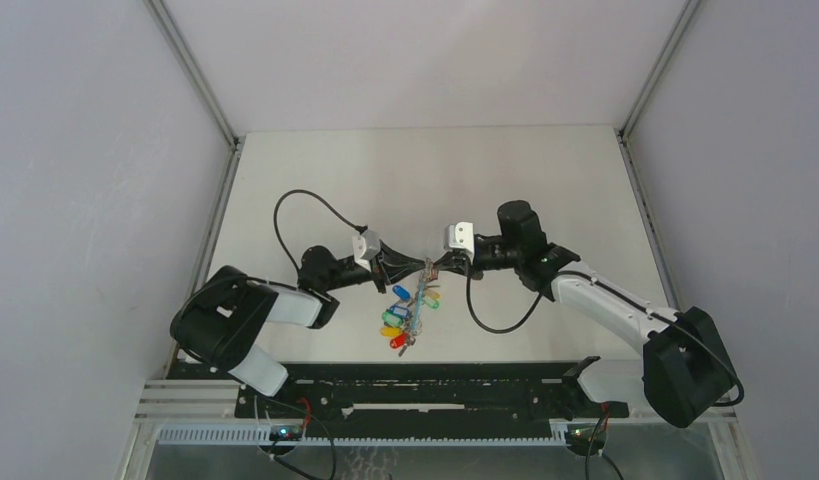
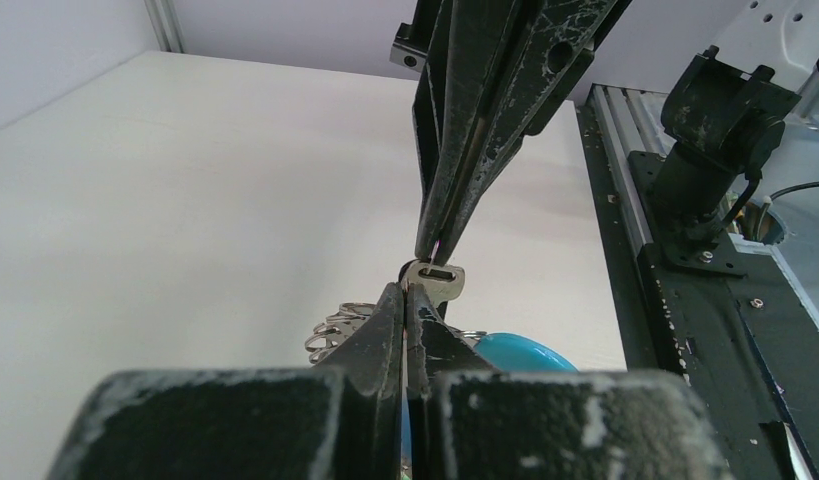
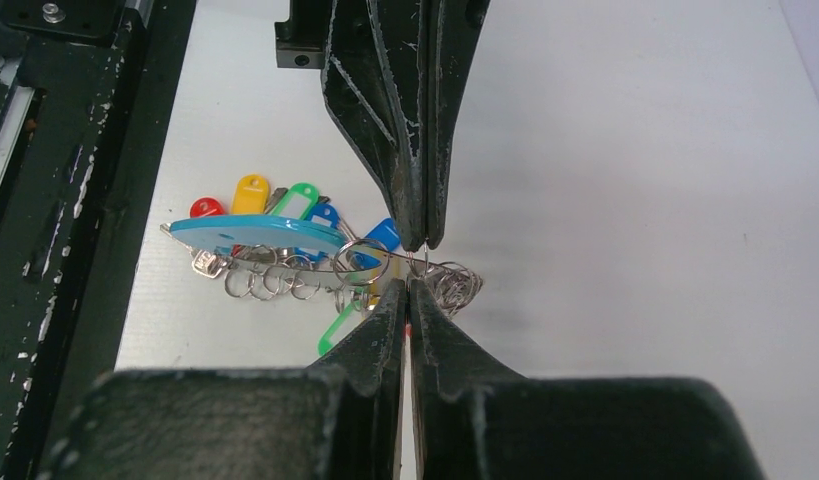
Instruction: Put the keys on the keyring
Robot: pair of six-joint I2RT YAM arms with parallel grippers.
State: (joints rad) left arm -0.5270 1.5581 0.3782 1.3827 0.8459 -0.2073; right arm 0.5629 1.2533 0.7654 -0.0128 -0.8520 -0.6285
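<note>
Both claws are pinched tight and meet tip to tip over the white table [image 1: 315, 170]. The left gripper [image 3: 417, 240] nips the thin wire end of the keyring [image 3: 255, 232], a big round loop with a grey band and a turquoise segment, held up edge-on. The right gripper [image 2: 433, 250] bites the slotted head of a small silvery key [image 2: 437, 278] just beside that wire. The tips crowd together, so which claw grips which is my best reading, not a certainty. The other keys [image 3: 300, 200], with red, yellow, green and blue plastic tags, hang bunched by the keyring's turquoise side. To do this step well, hold the keyring steady and line the key's slot with the wire's open end. Slide it on slowly, and let go only once it hangs free.
</note>
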